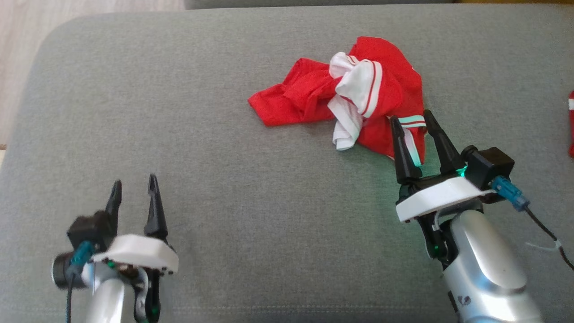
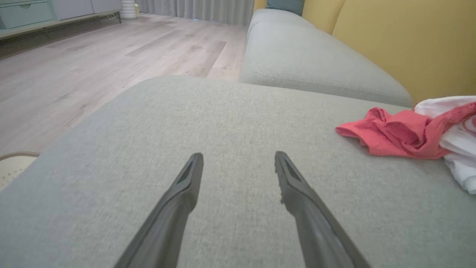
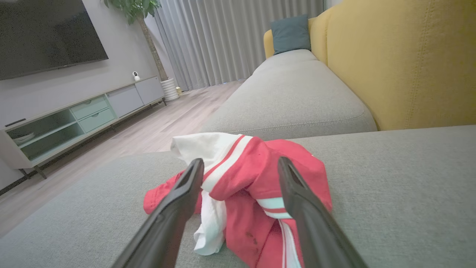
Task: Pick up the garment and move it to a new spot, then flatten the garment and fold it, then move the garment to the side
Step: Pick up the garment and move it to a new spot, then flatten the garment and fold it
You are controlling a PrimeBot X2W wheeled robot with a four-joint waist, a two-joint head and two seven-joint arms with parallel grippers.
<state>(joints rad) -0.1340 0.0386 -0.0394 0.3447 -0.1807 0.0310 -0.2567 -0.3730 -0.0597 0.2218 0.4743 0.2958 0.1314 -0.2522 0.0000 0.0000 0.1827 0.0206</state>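
Black fingers spread wide, the right gripper [image 1: 413, 123] is poised at the near striped edge of a crumpled red-and-white jersey garment [image 1: 314, 96], which lies bunched toward the far right of a grey woven sofa cushion [image 1: 224, 215]. The left gripper [image 1: 134, 181], likewise parted and empty, hovers well apart over bare cushion. A pinch here may catch only one loose layer, letting the bundle trail or slip, or snag the upholstery beneath.

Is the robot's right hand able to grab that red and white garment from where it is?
Probably yes: the right hand is open with its fingertips at the garment's near edge, and nothing lies between them.
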